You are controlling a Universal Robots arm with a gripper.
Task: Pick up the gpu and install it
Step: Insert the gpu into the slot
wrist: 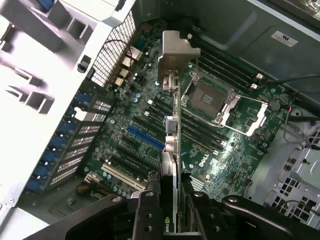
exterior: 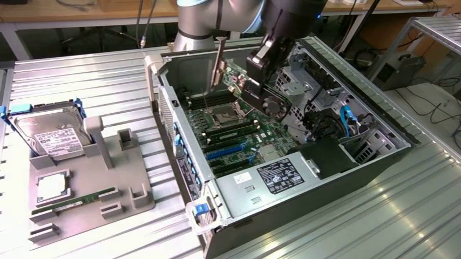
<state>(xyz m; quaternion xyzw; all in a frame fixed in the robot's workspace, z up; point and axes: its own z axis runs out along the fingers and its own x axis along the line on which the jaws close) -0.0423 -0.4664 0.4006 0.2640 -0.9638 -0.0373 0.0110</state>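
"Fingers (wrist: 148, 216) were clamped on the gpu (wrist: 170, 150), one on each face?"

"Yes. It hung edge-on, bracket (wrist: 178, 50) leading, over the motherboard (wrist: 220, 145) inside the open case (exterior: 331, 199), probably to line up with the blue slot (wrist: 145, 137). I couldn't make out its connector edge."

Arm (exterior: 196, 24): silver-grey round tube, pale blue joint cap (exterior: 249, 19), black wrist housing (exterior: 292, 16). Gripper (wrist: 172, 220): matt black, blocky fingers (wrist: 147, 220), small round screw holes on faces.
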